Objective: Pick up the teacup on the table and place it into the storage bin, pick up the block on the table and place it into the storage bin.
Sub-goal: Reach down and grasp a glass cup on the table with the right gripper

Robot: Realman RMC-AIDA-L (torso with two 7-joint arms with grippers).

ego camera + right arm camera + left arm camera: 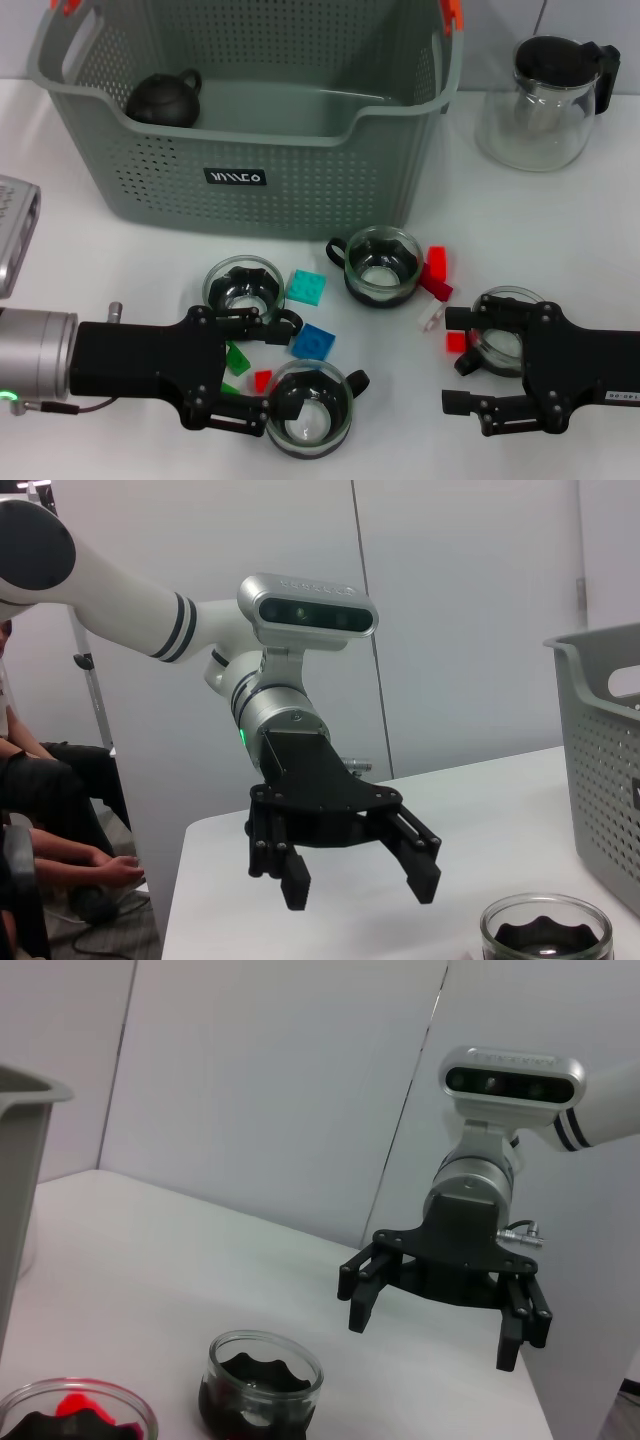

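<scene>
While both grippers are held open, no cup is gripped yet.
The left gripper (262, 370) should be centred around the nearest teacup (310, 407) before closing; the right gripper (463, 360) is spread beside another cup (505, 330).

White arm links with black bands end in silver wrists (a green light glows) carrying black multi-fingered grippers (355, 880).

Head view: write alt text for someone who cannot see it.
Two open black claws, left claw and right claw, hover low over a white table strewn with four glass teacups and small coloured blocks. Behind them stands a grey-green storage bin holding a dark teapot, with a glass teapot to its right.
</scene>
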